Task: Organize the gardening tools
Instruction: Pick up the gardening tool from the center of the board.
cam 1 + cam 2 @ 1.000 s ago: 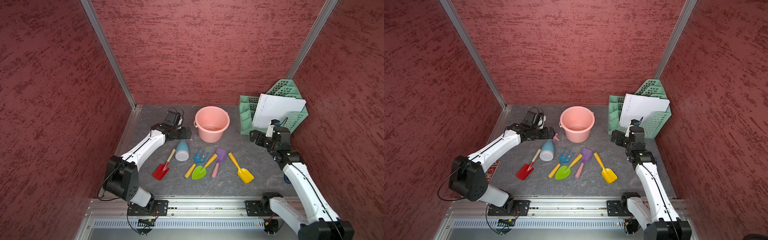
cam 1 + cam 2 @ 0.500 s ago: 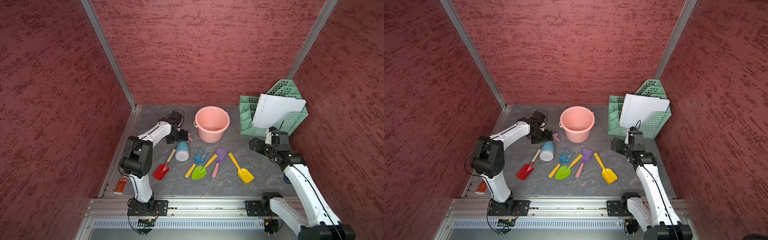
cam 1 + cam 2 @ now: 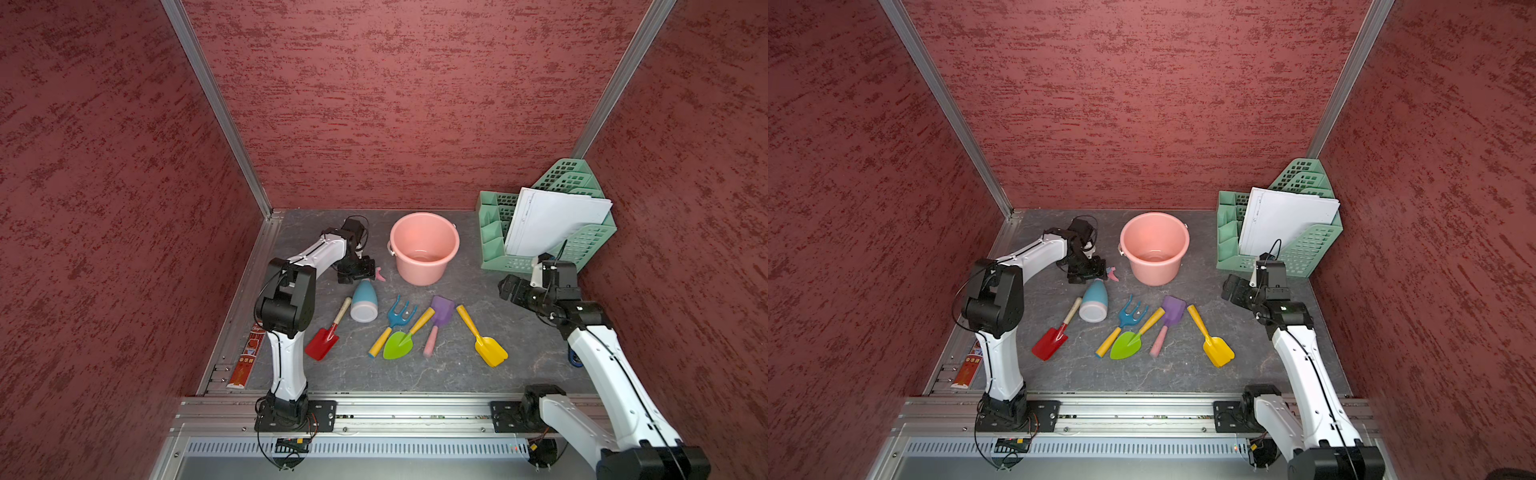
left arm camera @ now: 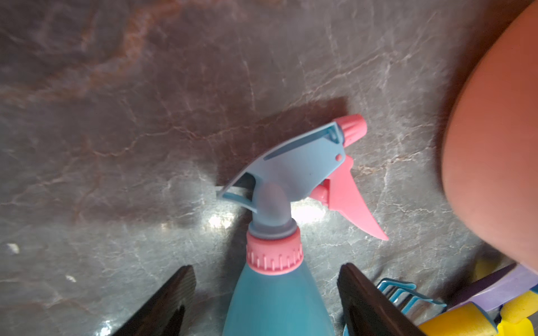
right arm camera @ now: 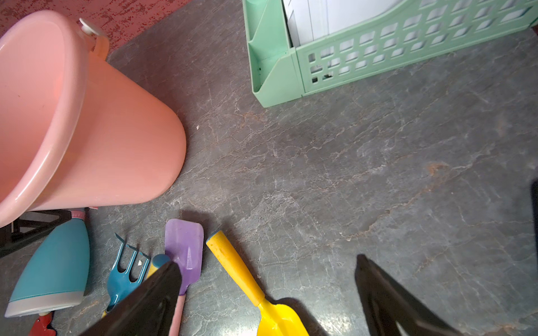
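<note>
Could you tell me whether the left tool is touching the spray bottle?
Apart. In the left wrist view the left tool straddles the spray bottle, with bare table showing between each finger and the bottle.

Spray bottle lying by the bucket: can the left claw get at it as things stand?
Probably yes. The left claw is open astride the spray bottle just below its pink collar; nothing lies between, and the bucket stands clear.

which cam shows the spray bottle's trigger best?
Left wrist: the spray bottle is in close-up, pink trigger sharp and unblocked. Both top views show only a tiny pink tip past the left gripper. Right wrist shows just the body; the bucket hides the head.
</note>
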`<state>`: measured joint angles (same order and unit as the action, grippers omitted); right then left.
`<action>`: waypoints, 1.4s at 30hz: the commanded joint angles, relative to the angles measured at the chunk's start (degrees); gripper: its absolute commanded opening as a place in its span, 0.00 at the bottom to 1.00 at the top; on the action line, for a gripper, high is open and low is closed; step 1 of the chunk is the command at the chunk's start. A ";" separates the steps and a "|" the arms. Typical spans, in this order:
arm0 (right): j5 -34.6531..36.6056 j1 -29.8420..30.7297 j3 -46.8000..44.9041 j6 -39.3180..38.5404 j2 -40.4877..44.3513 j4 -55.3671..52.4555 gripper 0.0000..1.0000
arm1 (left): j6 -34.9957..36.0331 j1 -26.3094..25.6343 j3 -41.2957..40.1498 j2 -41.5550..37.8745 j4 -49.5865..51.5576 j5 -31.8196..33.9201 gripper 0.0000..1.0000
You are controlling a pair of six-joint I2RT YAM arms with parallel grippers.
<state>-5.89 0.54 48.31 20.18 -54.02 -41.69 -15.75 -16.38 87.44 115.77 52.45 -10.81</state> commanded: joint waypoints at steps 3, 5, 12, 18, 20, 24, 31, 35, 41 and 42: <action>1.23 0.16 1.72 0.64 0.00 -0.50 0.99 | 0.68 -0.58 1.97 2.61 2.68 0.35 0.78; 1.28 0.17 1.57 0.84 0.22 -0.40 0.98 | 0.40 -0.54 1.28 2.88 1.79 0.68 0.76; 1.38 0.13 1.28 1.24 0.27 -0.23 0.98 | -0.09 -0.84 1.83 4.97 0.82 1.46 0.69; 1.49 0.16 0.92 1.62 0.16 -0.14 0.98 | -0.42 -0.83 3.04 6.22 0.64 1.73 0.56; 1.57 0.17 0.75 1.78 0.14 -0.14 0.98 | -0.60 -0.80 3.04 6.64 0.56 1.51 0.51; 1.47 0.17 0.48 2.00 0.14 -0.23 0.98 | -0.78 -0.84 2.87 7.40 0.38 1.14 0.38; 1.41 0.17 0.64 2.12 0.14 -0.25 0.98 | -1.47 -0.84 2.74 6.86 -0.08 1.09 0.14; 1.33 0.17 0.39 2.23 0.14 -0.14 0.99 | -1.83 -0.71 2.64 4.84 -0.74 1.44 0.07; 0.97 0.17 -0.33 2.76 0.75 0.34 0.98 | -2.47 -0.76 0.81 -0.23 -3.11 3.33 0.01; 0.95 0.17 -0.49 2.84 0.90 0.53 0.98 | -2.53 -0.75 0.10 -1.56 -3.90 4.29 0.01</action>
<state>-5.72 0.54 48.31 22.28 -54.00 -41.85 -17.61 -17.06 88.64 118.78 51.55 -9.06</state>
